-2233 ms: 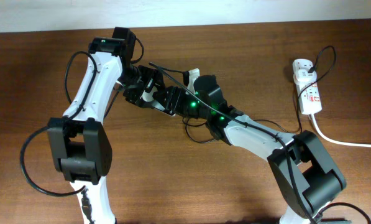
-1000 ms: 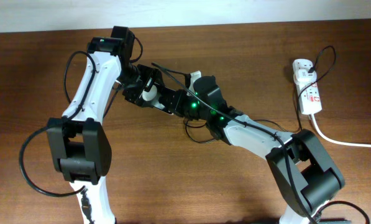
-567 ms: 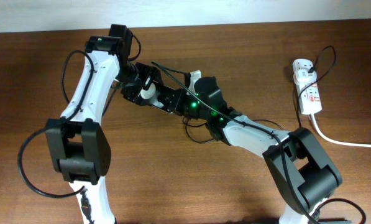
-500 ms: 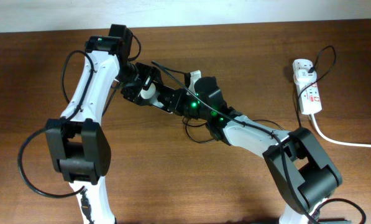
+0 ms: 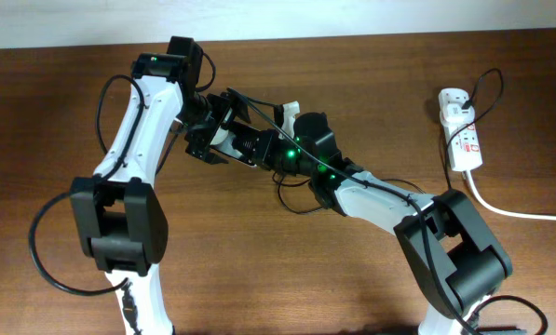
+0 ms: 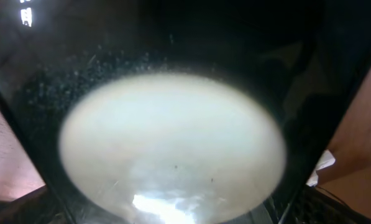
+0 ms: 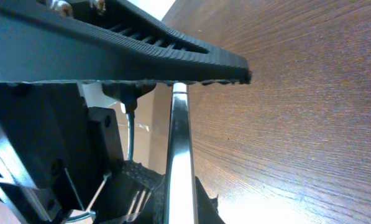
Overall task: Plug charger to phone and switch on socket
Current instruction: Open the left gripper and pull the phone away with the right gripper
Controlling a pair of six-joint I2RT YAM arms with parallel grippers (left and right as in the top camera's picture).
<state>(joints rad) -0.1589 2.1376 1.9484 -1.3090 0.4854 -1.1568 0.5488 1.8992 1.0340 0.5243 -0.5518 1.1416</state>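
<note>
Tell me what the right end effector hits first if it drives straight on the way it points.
Most likely the left end effector: the phone's thin silvery edge is already held in the right end effector in the wrist view. Just behind it sits the left end effector. Depth is hard to judge overhead.

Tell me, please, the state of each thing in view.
socket: white plug seated; on or off unreadable
charger: cable runs from that plug; tip hidden
phone: between both grippers, filling left wrist view
left gripper: open or shut unclear
right gripper: shut on the phone
</note>
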